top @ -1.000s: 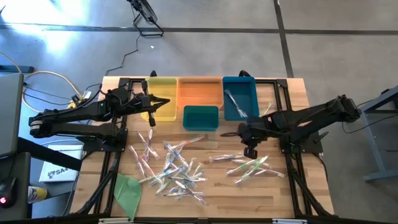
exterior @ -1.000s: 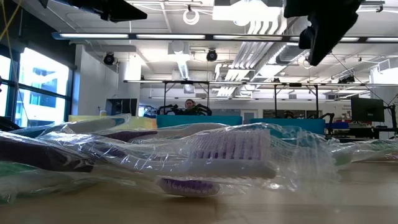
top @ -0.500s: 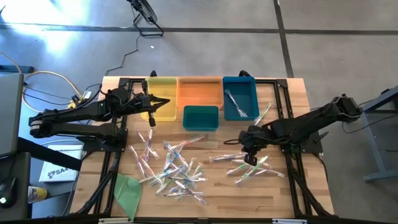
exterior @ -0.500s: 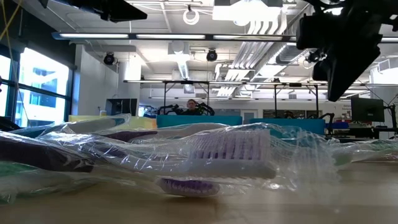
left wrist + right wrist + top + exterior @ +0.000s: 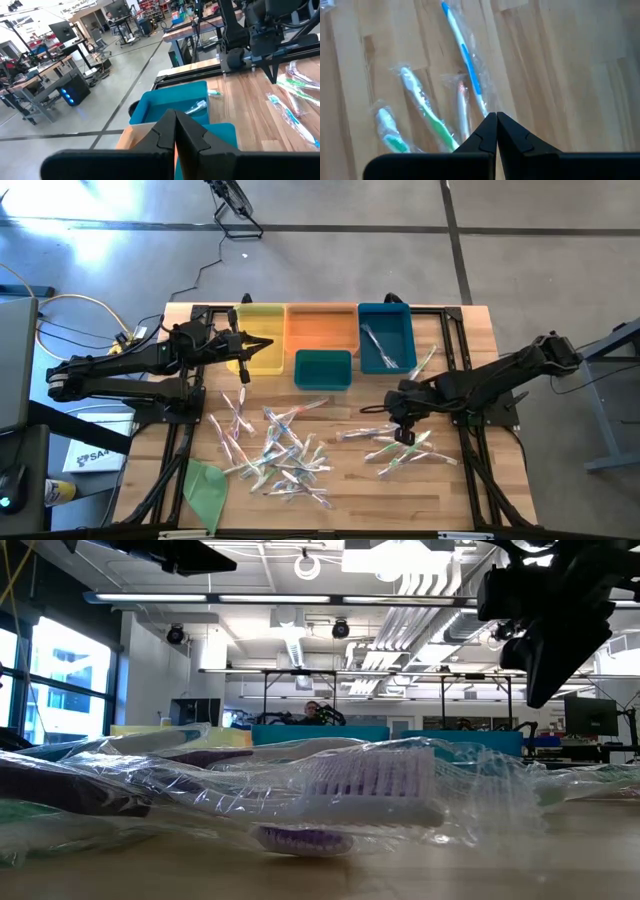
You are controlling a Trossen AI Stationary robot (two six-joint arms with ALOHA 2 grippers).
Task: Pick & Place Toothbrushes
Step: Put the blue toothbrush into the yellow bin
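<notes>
Many wrapped toothbrushes lie flat on the wooden table: a big pile [image 5: 280, 452] near the middle and a smaller cluster [image 5: 408, 450] to its right. More lie inside the blue bin [image 5: 385, 337]. My right gripper [image 5: 403, 436] hangs shut above the right cluster; its wrist view shows a blue toothbrush [image 5: 465, 55] and a green one [image 5: 429, 117] below the shut fingertips [image 5: 496, 120]. In the low view it [image 5: 545, 645] is well above the table. My left gripper [image 5: 243, 350] waits shut at the yellow bin [image 5: 262, 340].
An orange bin [image 5: 321, 326] and a small teal bin [image 5: 322, 369] stand between the yellow and blue ones along the far side. A flat green sheet [image 5: 205, 488] lies at the near left corner. One toothbrush [image 5: 428, 360] lies beside the blue bin. A person [image 5: 312, 710] sits far behind.
My right gripper has moved from beside the blue bin toward the table's near edge and come lower, ending over the right cluster of toothbrushes; it has moved only slightly in the last half second. The toothbrushes have stayed in place.
</notes>
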